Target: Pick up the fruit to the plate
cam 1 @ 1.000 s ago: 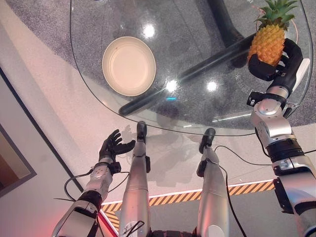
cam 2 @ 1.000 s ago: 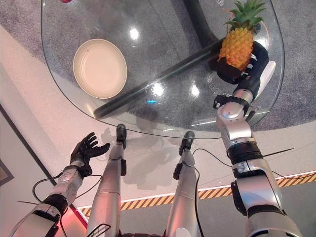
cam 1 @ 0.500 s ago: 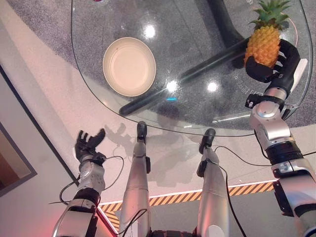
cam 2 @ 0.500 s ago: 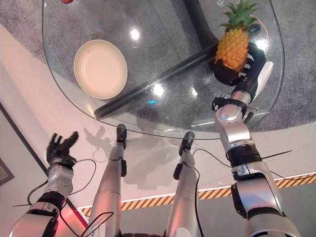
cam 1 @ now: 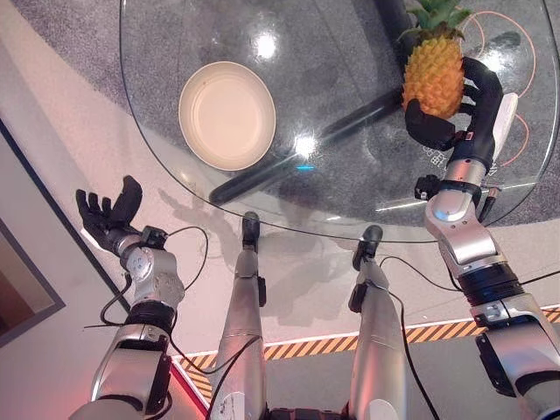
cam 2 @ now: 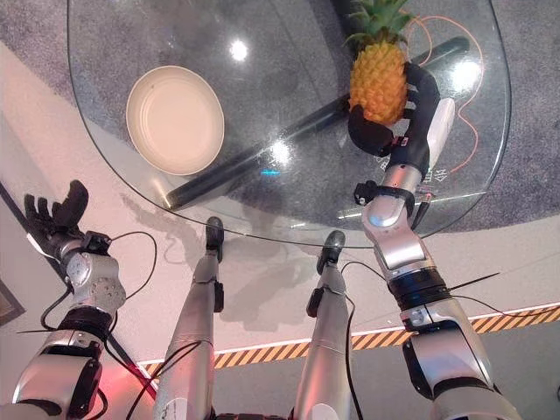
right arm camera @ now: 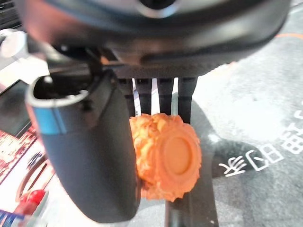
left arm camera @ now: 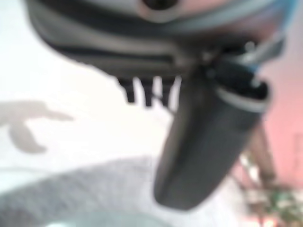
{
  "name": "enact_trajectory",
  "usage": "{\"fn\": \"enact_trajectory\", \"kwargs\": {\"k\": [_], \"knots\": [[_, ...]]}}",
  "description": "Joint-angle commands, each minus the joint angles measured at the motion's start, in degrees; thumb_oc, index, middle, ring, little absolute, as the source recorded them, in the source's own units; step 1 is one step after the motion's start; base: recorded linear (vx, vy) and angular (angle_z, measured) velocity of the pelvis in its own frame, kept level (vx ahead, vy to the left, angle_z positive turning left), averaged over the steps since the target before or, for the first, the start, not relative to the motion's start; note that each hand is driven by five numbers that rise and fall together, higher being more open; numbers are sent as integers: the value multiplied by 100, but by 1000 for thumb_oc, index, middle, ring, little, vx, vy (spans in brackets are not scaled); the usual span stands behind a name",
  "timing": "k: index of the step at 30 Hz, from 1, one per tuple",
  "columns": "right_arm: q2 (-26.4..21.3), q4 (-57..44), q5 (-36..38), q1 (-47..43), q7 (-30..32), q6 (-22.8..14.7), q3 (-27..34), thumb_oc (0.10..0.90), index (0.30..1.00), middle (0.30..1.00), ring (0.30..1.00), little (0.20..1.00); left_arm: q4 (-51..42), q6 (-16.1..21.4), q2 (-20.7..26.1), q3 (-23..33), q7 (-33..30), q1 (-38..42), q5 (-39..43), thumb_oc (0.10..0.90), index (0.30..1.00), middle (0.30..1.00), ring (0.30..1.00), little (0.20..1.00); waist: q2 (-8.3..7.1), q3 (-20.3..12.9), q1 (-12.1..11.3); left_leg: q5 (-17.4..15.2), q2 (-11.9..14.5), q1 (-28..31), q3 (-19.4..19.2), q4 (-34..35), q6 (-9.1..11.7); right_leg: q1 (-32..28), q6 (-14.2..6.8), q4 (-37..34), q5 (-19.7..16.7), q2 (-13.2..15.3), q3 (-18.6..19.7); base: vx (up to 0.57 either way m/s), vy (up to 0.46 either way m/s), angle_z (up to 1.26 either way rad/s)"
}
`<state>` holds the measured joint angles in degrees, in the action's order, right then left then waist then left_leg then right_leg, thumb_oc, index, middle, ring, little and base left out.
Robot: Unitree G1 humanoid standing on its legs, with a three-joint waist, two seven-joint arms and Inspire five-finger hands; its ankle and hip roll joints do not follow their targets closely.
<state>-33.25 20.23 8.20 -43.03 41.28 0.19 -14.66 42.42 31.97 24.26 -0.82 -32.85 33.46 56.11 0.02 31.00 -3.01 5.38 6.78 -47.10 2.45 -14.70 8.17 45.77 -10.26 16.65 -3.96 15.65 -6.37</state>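
At the upper right of the left eye view, the right hand (cam 1: 455,109) has its dark fingers and thumb curled round the bumpy orange body of the pineapple (cam 1: 433,74), held over the round glass bench (cam 1: 350,188); its green spiky crown points to the top edge. In the right wrist view the fruit's flat round base faces the camera. The plate (cam 1: 227,115), a shallow cream disc with a smooth rim, lies on the bench at upper left, well apart from the fruit. The left hand (cam 1: 107,214) is at the left edge, off the bench, fingers spread and holding nothing.
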Motion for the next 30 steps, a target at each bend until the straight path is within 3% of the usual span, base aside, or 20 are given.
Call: {"fn": "enact_trajectory", "kwargs": {"k": [1, 9, 11, 20, 30], "knots": [[-53, -978, -758, -47, 133, -797, 235, 100, 300, 300, 300, 200, -543, 641, 571, 267, 13, 48, -600, 800, 900, 900, 900, 900, -4, -120, 26, -247, -28, 12, 69, -279, -461, 1, 311, 105, -3, -21, -199, 0, 0, 0], [17, -1179, -1263, -17, 52, -949, 314, 100, 300, 300, 300, 200, -1457, 683, 330, 169, 698, 127, -709, 800, 900, 900, 900, 900, 1, -120, 1, -263, -35, 16, 68, -278, -476, -33, 277, 92, -22, -15, -217, 0, 0, 0], [69, -1285, -1471, 7, -39, -1022, 371, 100, 300, 300, 300, 200, -1939, 645, 111, 81, 1202, 137, -769, 800, 900, 900, 900, 900, 14, -120, -12, -277, -60, 9, 80, -297, -494, -37, 260, 100, -33, -3, -223, 0, 0, 0], [110, -1581, -1852, 68, -476, -1185, 358, 100, 300, 300, 300, 200, -2831, 94, -37, -231, 2206, 162, -544, 800, 900, 900, 900, 900, 40, -120, 12, -282, -91, 84, 59, -282, -516, -104, 223, 76, -72, 36, -213, 0, 0, 0], [99, -1914, -2151, 48, -907, -1399, 215, 100, 300, 300, 300, 200, -3474, -443, -85, -642, 2790, 293, -390, 800, 900, 900, 900, 900, 98, -120, 84, -275, -108, 132, 16, -281, -527, -101, 188, 66, -115, 77, -151, 0, 0, 0]]}}
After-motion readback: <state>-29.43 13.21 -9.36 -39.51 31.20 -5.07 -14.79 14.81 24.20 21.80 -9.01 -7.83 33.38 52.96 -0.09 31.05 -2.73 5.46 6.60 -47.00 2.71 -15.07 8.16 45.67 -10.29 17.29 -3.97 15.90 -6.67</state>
